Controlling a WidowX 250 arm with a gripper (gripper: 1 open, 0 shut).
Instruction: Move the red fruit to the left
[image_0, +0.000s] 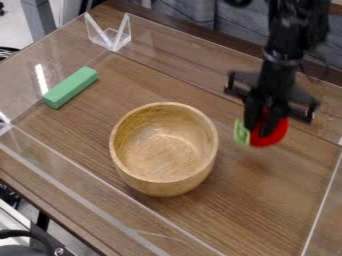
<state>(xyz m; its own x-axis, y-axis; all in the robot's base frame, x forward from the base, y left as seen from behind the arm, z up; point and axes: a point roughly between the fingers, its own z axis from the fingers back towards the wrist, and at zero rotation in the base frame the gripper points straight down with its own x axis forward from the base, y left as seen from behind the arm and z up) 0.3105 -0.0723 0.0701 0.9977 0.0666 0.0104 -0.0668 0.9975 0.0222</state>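
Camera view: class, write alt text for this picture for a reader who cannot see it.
A black robot gripper, pointing down, holds a small red fruit with a green tip above a wooden table, right of a wooden bowl. A flat green block lies at the far left.

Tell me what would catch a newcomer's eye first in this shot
The black gripper, on the right side, is shut on the red fruit and holds it just off the wooden table, its green tip poking out leftward. Left of it, a wooden bowl sits mid-table, apparently empty. A green block lies far left near the clear wall.
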